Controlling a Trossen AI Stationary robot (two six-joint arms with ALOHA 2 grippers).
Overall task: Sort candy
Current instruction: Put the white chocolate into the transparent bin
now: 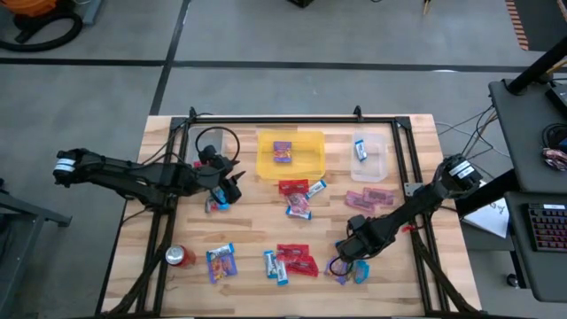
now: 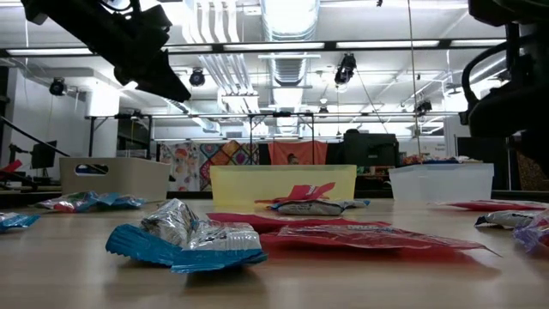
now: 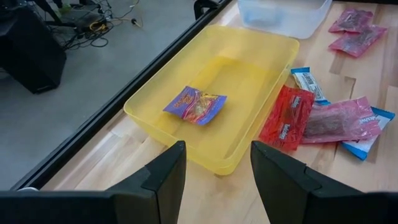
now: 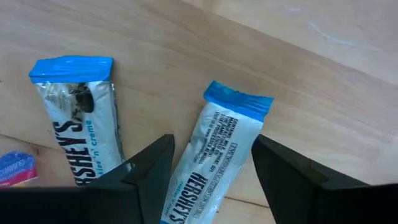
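Two sweets are sitting sorted so far: a purple packet (image 1: 283, 151) in the yellow tray (image 1: 266, 168) and a blue-and-white bar (image 1: 361, 149) in the clear tub (image 1: 379, 164) to its right. Most of the candy (image 1: 299, 202) is lying loose across the near half of the table (image 1: 248, 226). The right gripper (image 4: 210, 174), jaws spread, is straddling a blue-and-white bar (image 4: 208, 162) near the right front. The left gripper (image 3: 217, 174), jaws spread and empty, is hovering left of the yellow tray.
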